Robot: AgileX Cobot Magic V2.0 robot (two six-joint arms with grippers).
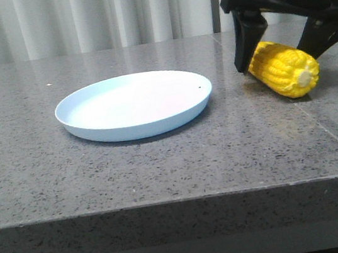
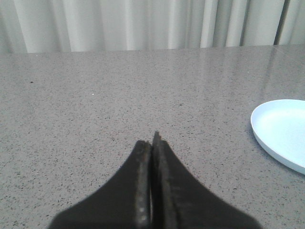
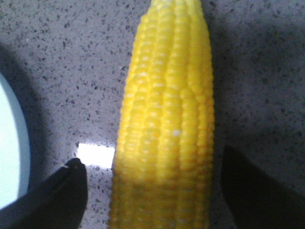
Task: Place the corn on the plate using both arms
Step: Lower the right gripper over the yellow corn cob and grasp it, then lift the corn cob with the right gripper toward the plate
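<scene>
The yellow corn lies on the grey stone table to the right of the plate, its pale stub end toward the camera. My right gripper is open and straddles the corn from above, one finger on each side with a gap to the kernels. The right wrist view shows the corn running between the two dark fingers, and a sliver of the plate at the frame's edge. My left gripper is shut on nothing, high over bare table, with the plate's rim off to its side.
The grey speckled table has a front edge close to the camera. A seam in the stone runs right of the plate. Pale curtains hang behind the table.
</scene>
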